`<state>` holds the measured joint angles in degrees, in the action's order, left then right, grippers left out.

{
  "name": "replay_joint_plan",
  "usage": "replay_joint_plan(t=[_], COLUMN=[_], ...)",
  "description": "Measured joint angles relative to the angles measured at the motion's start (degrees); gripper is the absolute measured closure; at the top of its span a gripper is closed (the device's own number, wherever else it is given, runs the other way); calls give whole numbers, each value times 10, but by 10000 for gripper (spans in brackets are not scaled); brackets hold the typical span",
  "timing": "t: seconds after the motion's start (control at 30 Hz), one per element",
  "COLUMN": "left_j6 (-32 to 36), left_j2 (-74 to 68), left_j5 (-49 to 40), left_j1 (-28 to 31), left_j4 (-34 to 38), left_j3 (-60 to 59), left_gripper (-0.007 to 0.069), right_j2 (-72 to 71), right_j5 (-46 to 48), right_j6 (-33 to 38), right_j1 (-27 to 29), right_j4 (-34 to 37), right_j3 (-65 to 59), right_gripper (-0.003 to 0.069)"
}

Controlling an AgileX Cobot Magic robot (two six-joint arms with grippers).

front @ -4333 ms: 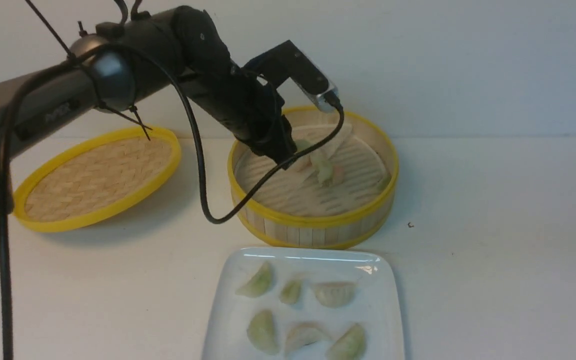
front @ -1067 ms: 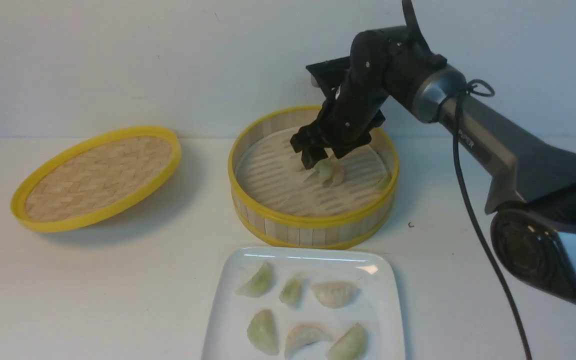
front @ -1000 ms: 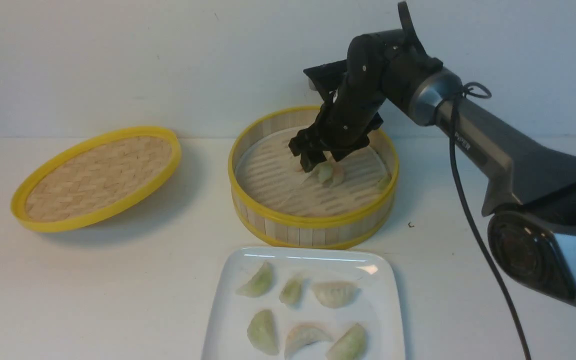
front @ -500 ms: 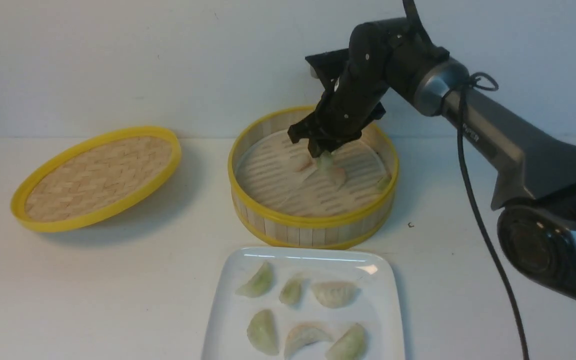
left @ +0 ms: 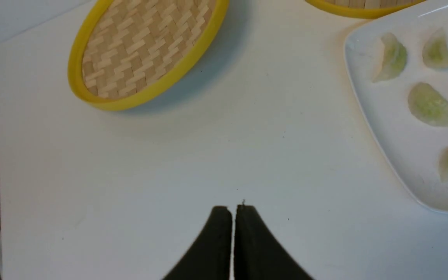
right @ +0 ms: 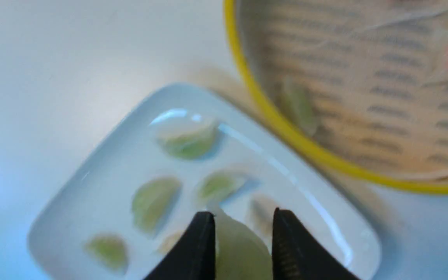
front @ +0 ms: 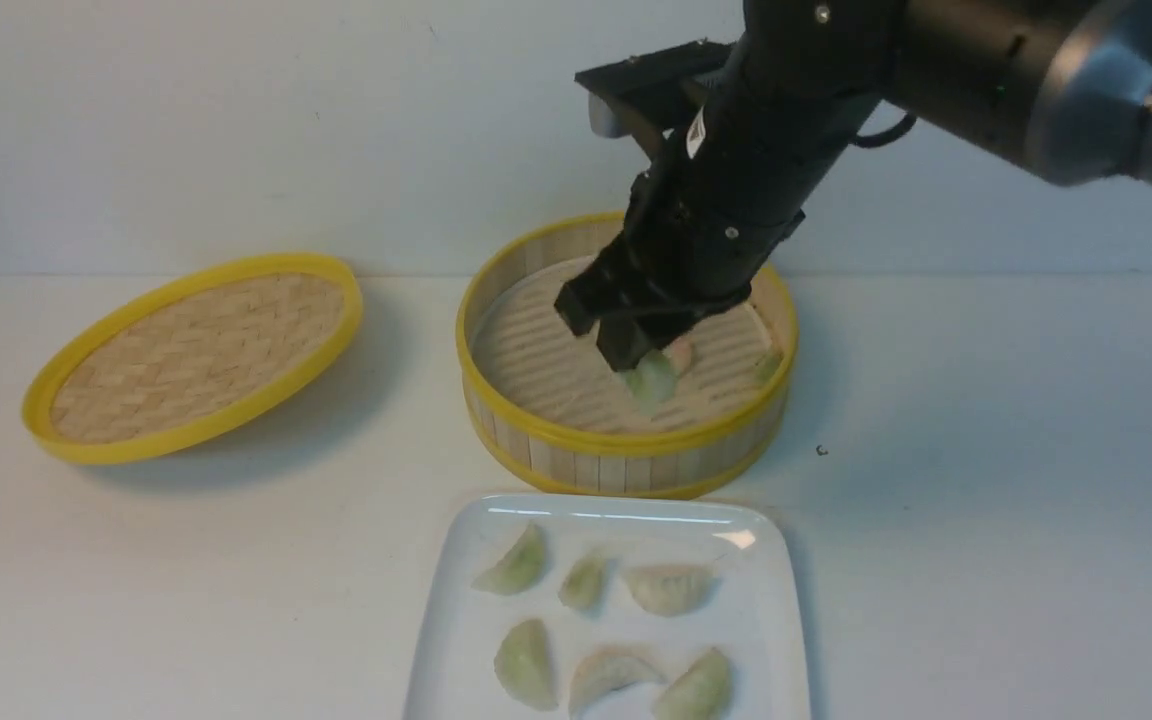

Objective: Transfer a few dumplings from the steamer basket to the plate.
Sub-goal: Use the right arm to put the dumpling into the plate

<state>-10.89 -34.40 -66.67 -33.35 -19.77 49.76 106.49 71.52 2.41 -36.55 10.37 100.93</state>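
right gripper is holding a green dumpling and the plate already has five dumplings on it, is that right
Not quite. The plate has at least seven dumplings on it, not five: the front view shows two rows of three, and the left wrist view one more. The rest holds: the right gripper is shut on a green dumpling.

Looking at the right arm [front: 796, 110]: matte black shell at the wrist, running back into a brushed silver-grey collar [front: 1086, 85]. There's a small white label [front: 698, 131] on the wrist, but I can't read the print. I count a couple of bright screw heads [front: 816, 13] on the black shell. The black camera bracket [front: 651, 85] has a silvery end, with a thin black cable [front: 886, 130] behind it. The right jaws are black and taper to wedges. The left jaws are the same, smooth matte black.
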Motion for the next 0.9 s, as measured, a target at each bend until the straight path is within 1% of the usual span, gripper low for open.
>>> replay_joint_plan(t=[0.07,0.1,0.13,0.2,0.23,0.33,0.43,0.57,0.67,0.77,0.83,0.9], left_j6=[0,0,0,0,-2,-2,-2,-2,-2,-5,-5,-5], left_j2=[0,0,0,0,0,0,-1,-1,-1,-1,-1,-1], left_j5=[22,28,37,55,62,72,73,73,73,73,73,73], left_j1=[0,0,0,0,0,0,0,0,0,0,0,0], left_j4=[0,0,0,0,1,1,3,2,1,0,0,0], left_j3=[0,0,0,0,0,0,0,0,0,0,0,0], left_gripper=[631,631,631,631,631,631,631,631,631,631,631,631], right_j2=[-52,-63,-75,-84,-81,-69,-48,-19,-6,7,7,5], right_j5=[-3,-5,-16,-62,-105,-180,-234,-270,-276,-279,-278,-276], right_j6=[0,0,0,0,0,0,0,0,0,0,-3,-5], right_j1=[-26,-33,-45,-63,-70,-75,-76,-79,-85,-92,-92,-92], right_j4=[23,32,51,86,105,130,137,151,155,145,140,138], right_j3=[-96,-124,-177,-255,-292,-345,-364,-366,-366,-366,-366,-366], right_gripper=[486,486,486,486,486,486,486,482,459,377,309,277])
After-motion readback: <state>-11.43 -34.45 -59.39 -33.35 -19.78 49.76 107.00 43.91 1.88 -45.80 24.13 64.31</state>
